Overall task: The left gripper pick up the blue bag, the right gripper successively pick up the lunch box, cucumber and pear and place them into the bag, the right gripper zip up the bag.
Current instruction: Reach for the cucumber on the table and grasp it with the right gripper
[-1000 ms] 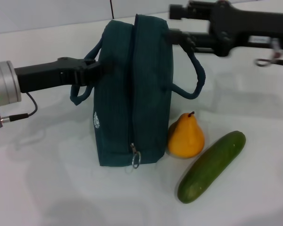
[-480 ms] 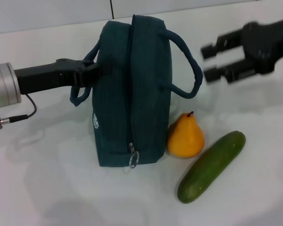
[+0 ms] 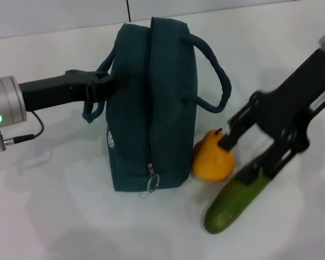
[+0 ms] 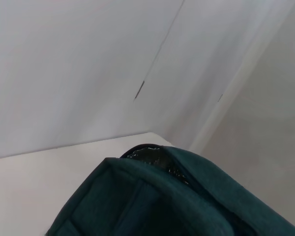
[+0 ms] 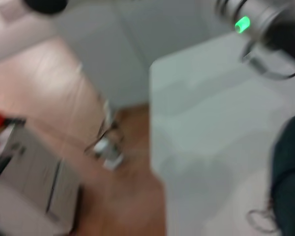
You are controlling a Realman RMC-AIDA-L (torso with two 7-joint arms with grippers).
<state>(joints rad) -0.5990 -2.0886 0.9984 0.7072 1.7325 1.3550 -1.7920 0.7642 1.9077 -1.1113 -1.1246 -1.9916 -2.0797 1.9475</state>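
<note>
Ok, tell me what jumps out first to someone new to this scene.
The blue bag stands upright mid-table, its left side at the left claw. Beside the bag's right side sits the pear, touching it, with the cucumber lying diagonally just right. The right claw hangs open over both, fingers spread.

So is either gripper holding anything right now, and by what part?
The left gripper grips the blue bag by its left side. The right gripper is open over the pear and cucumber, holding nothing.
</note>
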